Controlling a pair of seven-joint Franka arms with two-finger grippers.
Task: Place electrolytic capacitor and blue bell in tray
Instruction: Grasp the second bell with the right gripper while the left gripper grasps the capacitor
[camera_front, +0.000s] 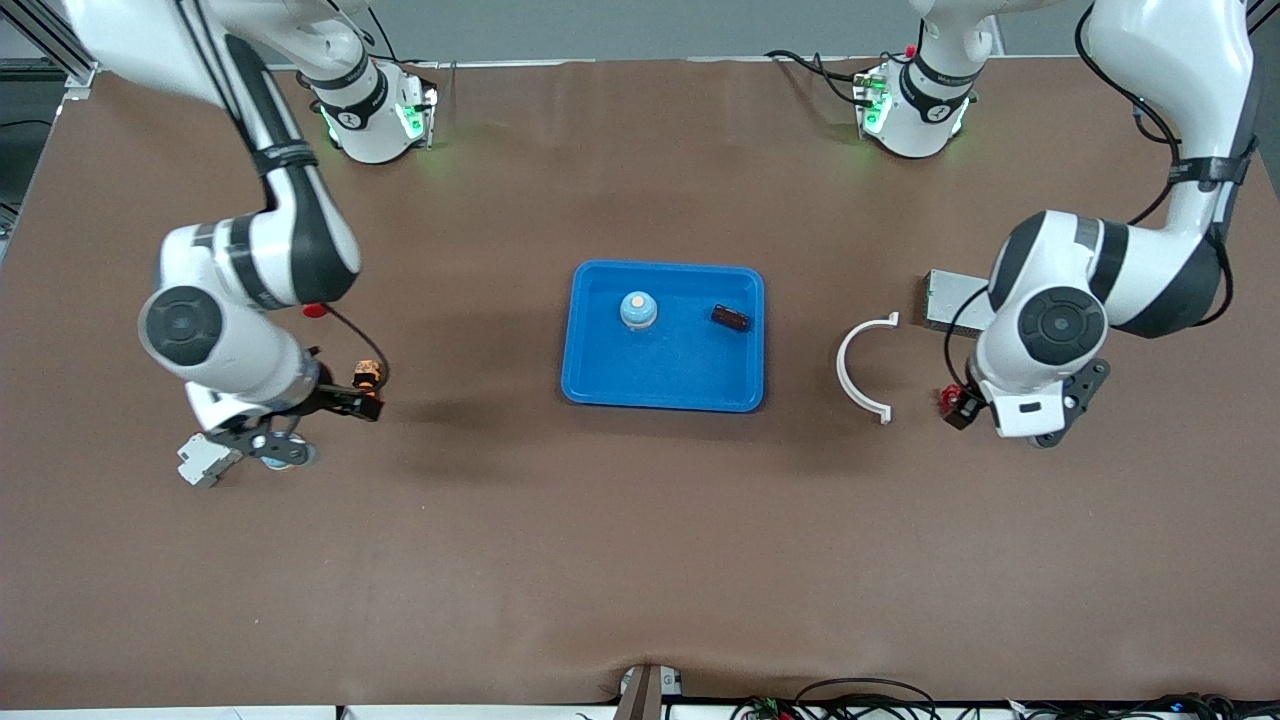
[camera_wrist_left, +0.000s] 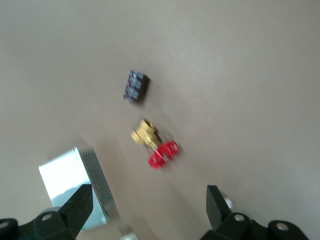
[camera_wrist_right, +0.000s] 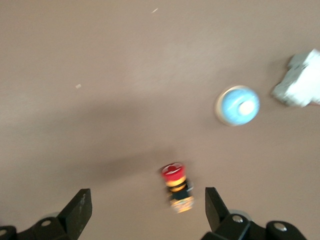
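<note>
The right claw (camera_wrist_right: 145, 210) is hanging with its fingers spread wide and gripping nothing, over a red-capped push button (camera_wrist_right: 176, 187) that is lying on its side on the bench (camera_front: 640, 560). Close by, toward the right arm's end, a round blue bell-like disc (camera_wrist_right: 237, 106) is lying beside a white plastic part (camera_wrist_right: 299, 82). The left claw (camera_wrist_left: 150, 210) is also spread and empty, hovering over a brass valve with a red handwheel (camera_wrist_left: 152, 142), with a dark block (camera_wrist_left: 135, 86) near it and a grey metal box (camera_wrist_left: 75, 180) just beside one finger. A white curved bracket (camera_front: 862, 365) is lying between that claw and the tray. In the middle of the front view the blue tray (camera_front: 600, 385) is holding the blue bell (camera_front: 639, 309) and a small dark component (camera_front: 730, 318), well apart from both claws.
</note>
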